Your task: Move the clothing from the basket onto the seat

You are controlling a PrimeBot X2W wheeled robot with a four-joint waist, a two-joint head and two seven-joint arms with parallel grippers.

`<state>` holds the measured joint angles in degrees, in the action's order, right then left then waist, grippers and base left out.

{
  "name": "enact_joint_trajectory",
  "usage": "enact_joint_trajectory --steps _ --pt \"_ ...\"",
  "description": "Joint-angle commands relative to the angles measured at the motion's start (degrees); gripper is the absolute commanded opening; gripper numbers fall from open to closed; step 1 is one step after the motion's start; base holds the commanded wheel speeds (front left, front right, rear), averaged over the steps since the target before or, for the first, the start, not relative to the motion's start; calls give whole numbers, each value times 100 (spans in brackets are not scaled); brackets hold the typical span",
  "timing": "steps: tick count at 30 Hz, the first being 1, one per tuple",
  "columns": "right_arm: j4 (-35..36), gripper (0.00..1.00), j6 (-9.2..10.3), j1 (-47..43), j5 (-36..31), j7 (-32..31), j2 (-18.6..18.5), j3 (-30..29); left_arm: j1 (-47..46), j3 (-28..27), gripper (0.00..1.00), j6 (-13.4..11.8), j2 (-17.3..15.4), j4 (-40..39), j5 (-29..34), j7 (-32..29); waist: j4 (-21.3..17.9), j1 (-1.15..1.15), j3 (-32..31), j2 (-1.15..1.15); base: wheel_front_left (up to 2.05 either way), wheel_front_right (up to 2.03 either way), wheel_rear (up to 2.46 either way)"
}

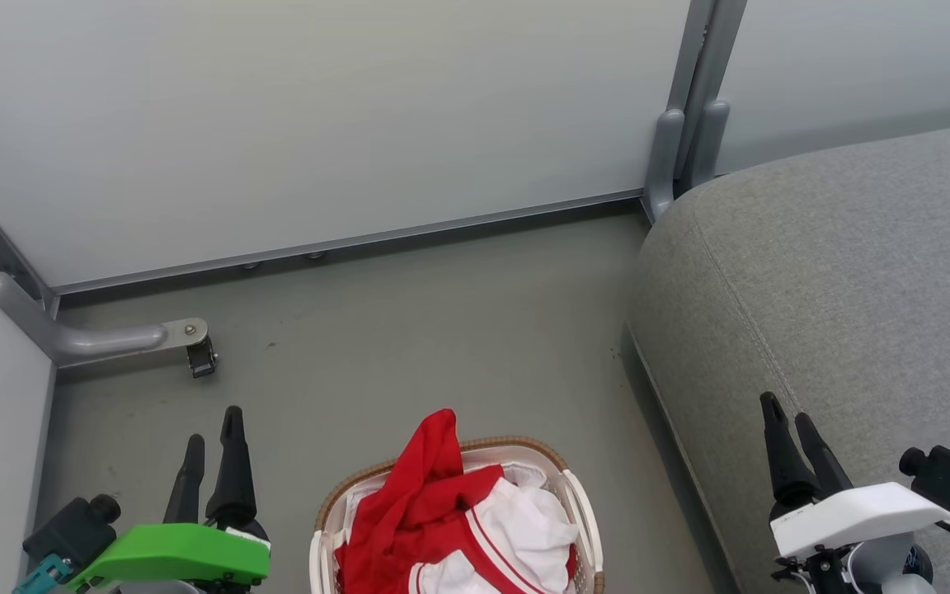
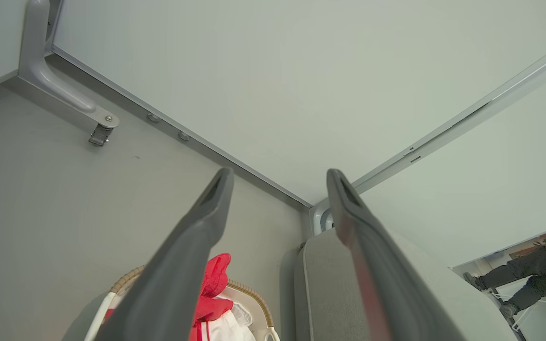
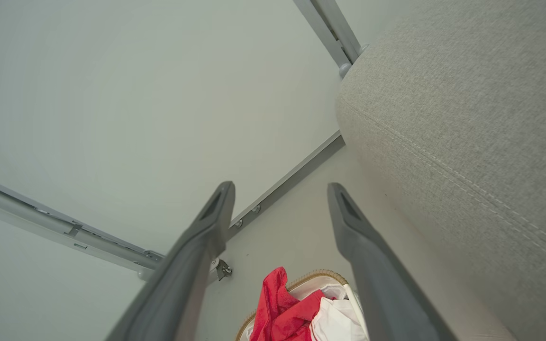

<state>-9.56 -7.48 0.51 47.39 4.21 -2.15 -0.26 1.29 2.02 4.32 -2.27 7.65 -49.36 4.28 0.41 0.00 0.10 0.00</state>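
Note:
Red and white clothing (image 1: 450,520) is heaped in the small white basket (image 1: 578,495) with a brown woven rim, on the floor at the bottom middle of the head view. One red fold sticks up over the far rim. The grey seat (image 1: 838,280) fills the right side. My left gripper (image 1: 213,426) hangs open to the left of the basket, holding nothing. My right gripper (image 1: 786,410) is open over the seat's front edge, also holding nothing. In the left wrist view the clothing (image 2: 213,284) and seat (image 2: 320,284) show between the fingers. The right wrist view shows the clothing (image 3: 282,308) and seat (image 3: 467,132).
Pale partition panels (image 1: 318,115) close off the far side and the left. A grey metal foot with a caster (image 1: 195,351) juts onto the floor at the left. A person's legs (image 2: 524,274) show through a gap at the far right of the left wrist view.

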Motion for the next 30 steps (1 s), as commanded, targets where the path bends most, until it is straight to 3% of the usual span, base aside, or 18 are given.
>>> enact_joint_trajectory --steps 1,30 --pt "39 100 -1 -5 -216 77 -38 33 23 21 100 -38 -42 -98 212 70 6 0 -2 0 0 0 0" --pt "120 100 -1 -101 -2260 549 -61 321 300 286 100 -225 -59 -220 1984 539 82 0 4 0 0 0 0"
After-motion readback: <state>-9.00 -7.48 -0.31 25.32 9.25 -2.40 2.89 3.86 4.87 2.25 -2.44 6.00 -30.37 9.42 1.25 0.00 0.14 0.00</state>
